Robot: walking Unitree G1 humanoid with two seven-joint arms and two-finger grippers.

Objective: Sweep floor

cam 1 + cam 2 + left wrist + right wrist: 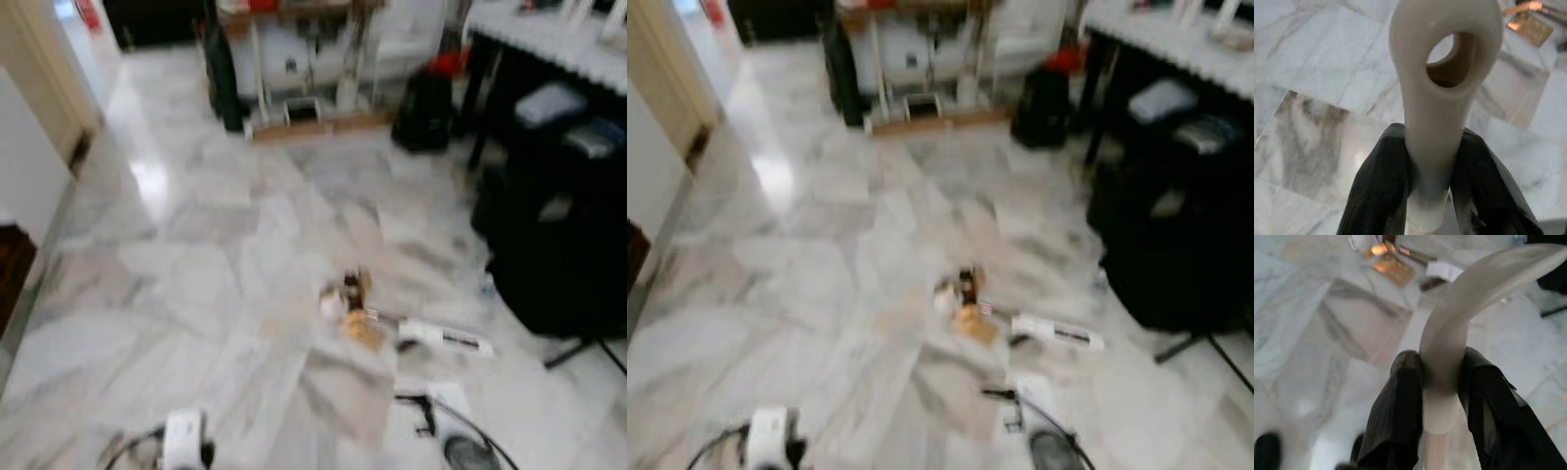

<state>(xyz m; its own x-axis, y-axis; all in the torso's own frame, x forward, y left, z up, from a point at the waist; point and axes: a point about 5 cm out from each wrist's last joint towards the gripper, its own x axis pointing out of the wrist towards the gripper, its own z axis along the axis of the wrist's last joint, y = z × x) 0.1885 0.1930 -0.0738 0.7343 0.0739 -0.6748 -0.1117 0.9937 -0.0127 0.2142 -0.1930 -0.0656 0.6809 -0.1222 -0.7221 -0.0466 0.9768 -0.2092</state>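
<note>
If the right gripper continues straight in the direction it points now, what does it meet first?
Probably the small pile of litter on the marble floor. The right gripper is shut on a white handle and points along the floor toward it. Depth is unclear, so bare floor may come first.

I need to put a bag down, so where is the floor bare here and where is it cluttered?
Bare marble floor runs from the doorway on the left to the litter pile. The strip between the litter and the wooden stand is also open. It is crowded on the right: a white wrapper, the black chair and the dark table.
</note>
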